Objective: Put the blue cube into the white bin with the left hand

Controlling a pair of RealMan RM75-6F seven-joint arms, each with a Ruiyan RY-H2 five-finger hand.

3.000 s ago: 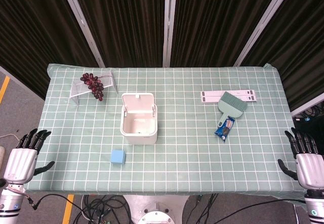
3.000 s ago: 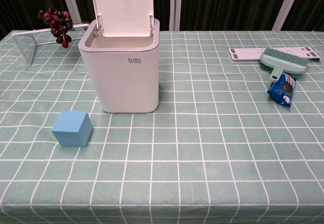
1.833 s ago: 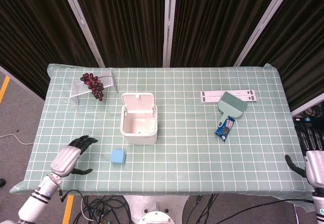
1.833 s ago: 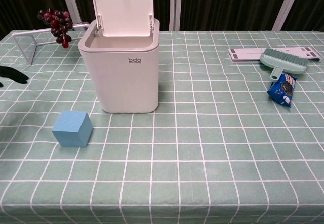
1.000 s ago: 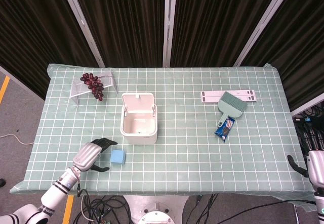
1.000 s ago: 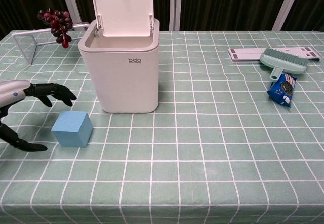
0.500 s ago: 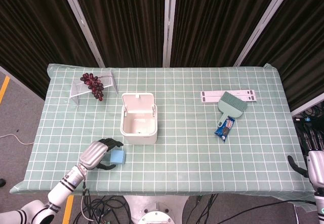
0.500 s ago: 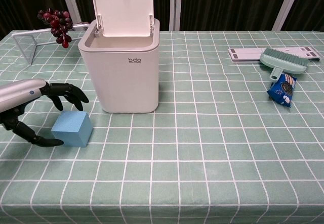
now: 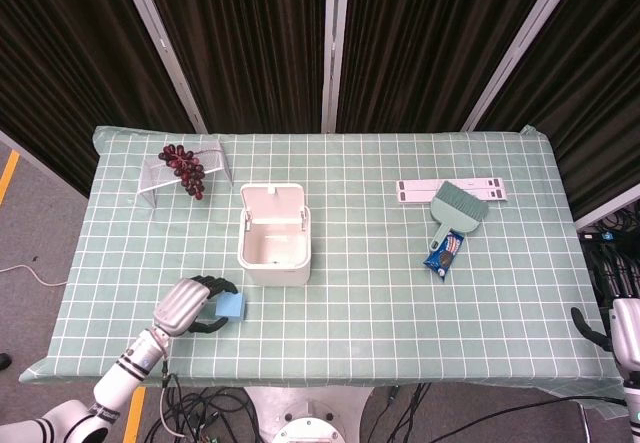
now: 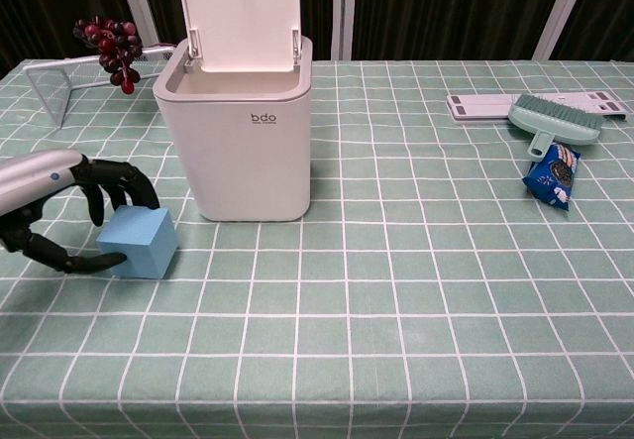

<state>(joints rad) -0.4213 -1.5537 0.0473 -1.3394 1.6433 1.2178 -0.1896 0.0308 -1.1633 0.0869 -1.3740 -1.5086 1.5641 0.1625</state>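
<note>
Left hand (image 10: 59,206) at near-left of counter (image 9: 360,293), fingers (image 10: 117,183) curled over far top edge of cube (image 10: 138,243), thumb (image 10: 61,257) against its near-left face. Hand clasps the cube between fingers and thumb. Cube looks slightly tilted in chest view; cannot tell whether it is off the cloth. In head view the fingers and thumb cover only the cube's left corners; most of the cube (image 9: 233,306) shows. Left forearm runs off the near-left frame edge.

Cube sits just near-left of the bin (image 10: 248,142), apart from it. Bin upright, lid (image 10: 238,8) raised at the far side, cut off at top of chest view; interior visible from head view (image 9: 274,242), nothing made out inside.

Right hand (image 9: 625,331) at far right edge of head view, off the counter, mostly cut off by frame; finger state cannot be told. Not seen in chest view.

Far left: wire rack (image 9: 170,173) with grapes (image 9: 186,168) draped on it; rack partly behind the bin in chest view. Right side: white flat strip (image 9: 450,191), brush (image 9: 456,207) overlapping its near edge, blue snack packet (image 9: 442,253) just near the brush handle. Packet print too small to read.
</note>
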